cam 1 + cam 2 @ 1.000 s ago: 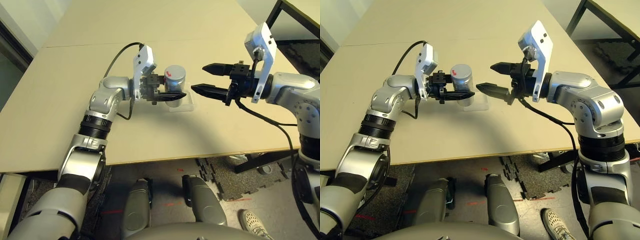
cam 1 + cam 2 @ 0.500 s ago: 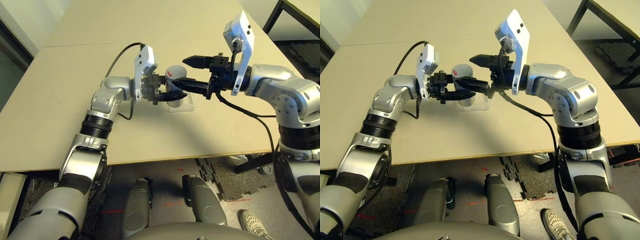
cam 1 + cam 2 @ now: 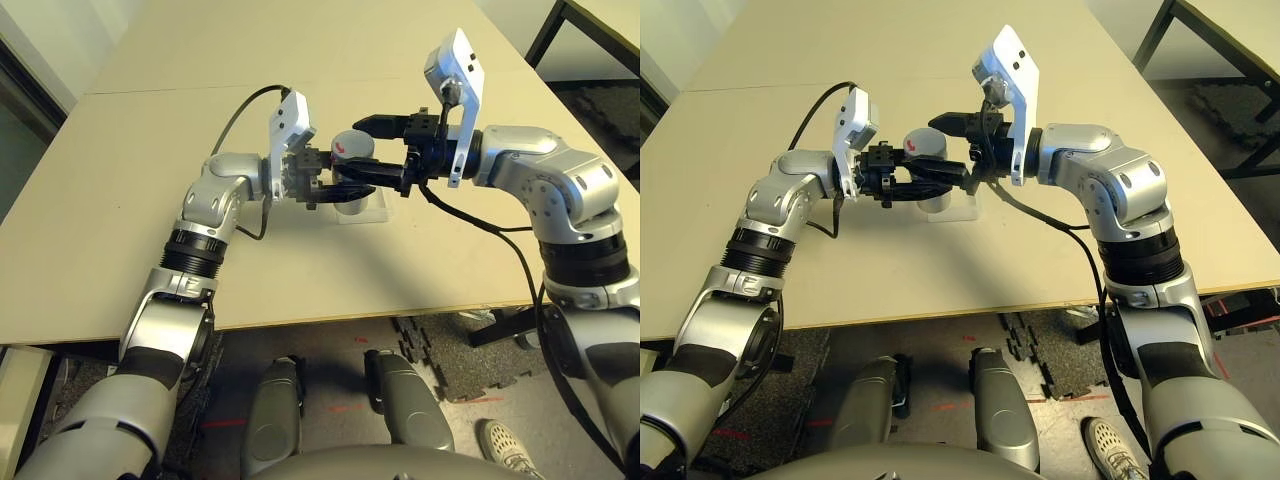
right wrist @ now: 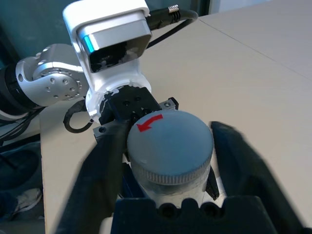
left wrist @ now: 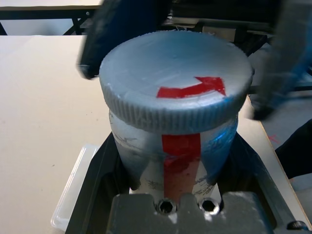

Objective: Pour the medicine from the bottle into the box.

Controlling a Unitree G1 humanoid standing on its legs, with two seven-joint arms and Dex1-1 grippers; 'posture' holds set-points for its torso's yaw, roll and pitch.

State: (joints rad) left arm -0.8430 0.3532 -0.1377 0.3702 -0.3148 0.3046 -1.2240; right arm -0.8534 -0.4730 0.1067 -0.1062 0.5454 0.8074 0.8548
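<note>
**Bottle held upright over box; right tool around the cap**

- Bottle (image 5: 173, 146): small silver-grey cylinder with a red stripe down its label, standing upright above the near-centre of the table (image 3: 120, 200). Its round, ribbed grey cap (image 4: 170, 146) carries a red curved arrow on top and is still on the bottle.

- Left tool (image 3: 335, 190): reaches in from the robot's left, pointing roughly level toward the right. Its two black fingers are clamped on the bottle's body, below the cap, one on each side; the left wrist view shows the bottle seated deep between them.

- Right tool (image 3: 372, 150): reaches in from the robot's right, pointing toward the left, and sits higher than the left one, at cap level. Its two black fingers (image 4: 105, 165) stand on either side of the cap, partly open. In the right wrist view they are blurred, and whether they actually touch the cap rim cannot be told.

- Box (image 3: 375, 212): shallow clear plastic tray with rounded corners, lying flat on the table directly under and just behind the bottle. One corner of it shows beneath the left tool in the left wrist view (image 5: 73, 190). Its contents cannot be made out.

- Table: pale beige top with a seam running across it behind the two arms.
</note>
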